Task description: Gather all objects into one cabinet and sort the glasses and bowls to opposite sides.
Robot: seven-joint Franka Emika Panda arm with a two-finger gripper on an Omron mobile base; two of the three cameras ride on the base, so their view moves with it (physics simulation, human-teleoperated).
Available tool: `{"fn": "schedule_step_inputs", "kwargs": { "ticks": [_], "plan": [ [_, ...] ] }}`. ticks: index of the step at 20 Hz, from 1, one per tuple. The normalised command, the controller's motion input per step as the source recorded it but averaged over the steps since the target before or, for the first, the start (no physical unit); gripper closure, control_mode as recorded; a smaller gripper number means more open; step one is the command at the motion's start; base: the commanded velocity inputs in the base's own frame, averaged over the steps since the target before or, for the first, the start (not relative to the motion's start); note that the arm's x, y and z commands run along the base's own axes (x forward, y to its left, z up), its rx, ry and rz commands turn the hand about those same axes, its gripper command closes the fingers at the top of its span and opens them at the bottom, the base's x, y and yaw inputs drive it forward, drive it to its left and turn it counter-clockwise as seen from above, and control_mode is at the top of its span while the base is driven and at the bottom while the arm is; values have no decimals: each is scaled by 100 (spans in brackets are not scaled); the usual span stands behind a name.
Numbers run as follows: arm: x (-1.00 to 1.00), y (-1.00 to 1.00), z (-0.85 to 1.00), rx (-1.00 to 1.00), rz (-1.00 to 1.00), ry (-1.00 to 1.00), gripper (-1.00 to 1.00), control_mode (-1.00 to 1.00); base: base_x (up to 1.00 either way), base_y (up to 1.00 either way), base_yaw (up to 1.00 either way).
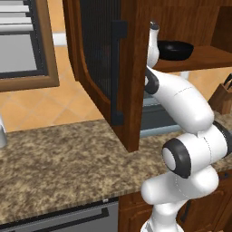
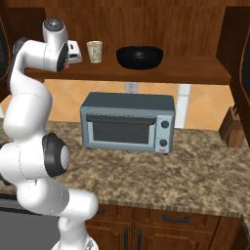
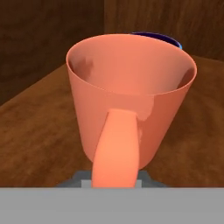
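The coral-orange mug (image 3: 131, 96) fills the hand view, upright, with its loop handle towards the camera. My gripper (image 3: 114, 181) is shut on that handle, which hides the fingertips. Just behind the mug peeks the rim of the bright-blue bowl (image 3: 158, 37). In the right base view my gripper (image 2: 75, 52) is at the left end of the cabinet's shelf (image 2: 185, 71). The beige cup (image 2: 94, 51) stands just to its right, and the wide black bowl (image 2: 139, 56) sits further right. The cabinet door (image 1: 97, 54) with its black bar handle (image 1: 117, 72) hangs open.
A grey toaster oven (image 2: 128, 122) stands on the granite counter (image 2: 195, 176) below the shelf. A wooden knife block (image 2: 232, 128) is at the counter's right end. The open door juts out over the counter (image 1: 59, 154), to the left of the arm.
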Motion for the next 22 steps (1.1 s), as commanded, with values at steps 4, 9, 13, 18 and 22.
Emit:
{"fn": "schedule_step_inputs", "kwargs": {
  "ticks": [4, 9, 13, 18, 22],
  "plan": [
    [7, 1, -8, 0, 0, 0, -100, -100, 0, 0, 0],
    [3, 0, -5, 0, 0, 0, -100, -100, 0, 0, 0],
    [-16, 0, 0, 0, 2, -4, -100, -100, 0, 0, 0],
    [-75, -11, 0, 0, 2, -11, -100, -100, 0, 0, 0],
    [-76, -30, 0, 2, 2, -7, -100, -100, 0, 0, 0]
  ]
}}
